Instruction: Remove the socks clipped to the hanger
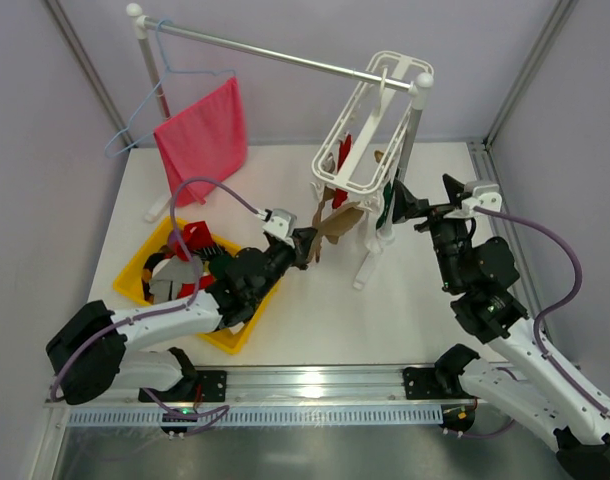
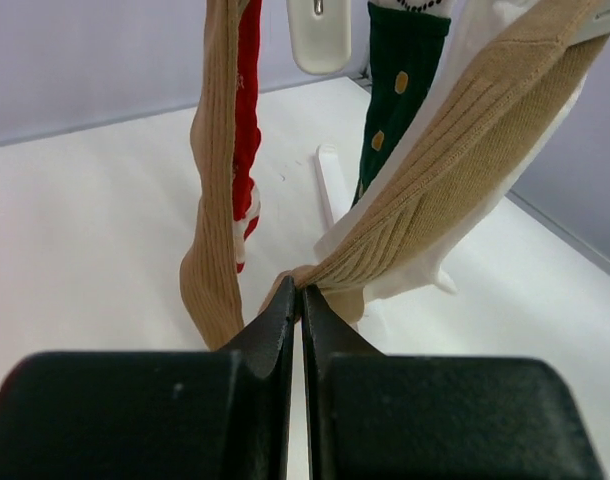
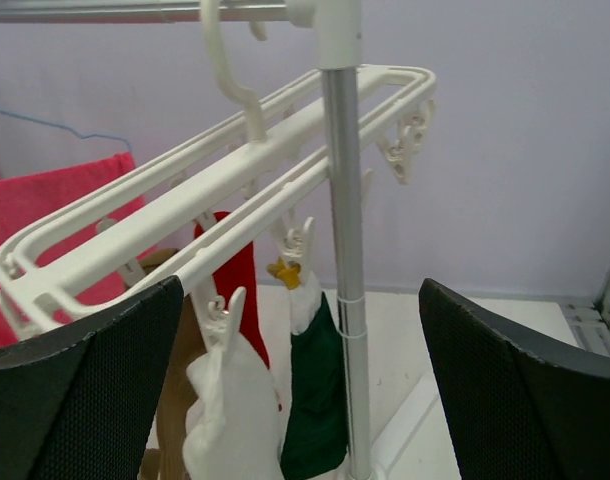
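Across the top view, white table (image 1: 405,300), partly covered by both arms. Metal rail (image 1: 275,55) runs over it. White hanger (image 1: 360,185) hooks on the rail at upper right, tilted; its crossbars hide most clips and sock tops. Yellow bin (image 1: 135,270) at lower left, contents hard to make out. Left wrist view crops the sock tops, right wrist view crops their toes. Hanging there: ribbed tan sock (image 2: 455,190) pulled slantwise, second tan sock (image 2: 213,200), red sock (image 2: 247,110), dark green sock (image 2: 400,100) with yellow dots, white sock (image 3: 230,420). Left gripper (image 2: 302,295) is clamped tight on the slanted tan sock's lower end. Right gripper (image 1: 405,208) sits beside the hanger, fingers spread wide, holding nothing.
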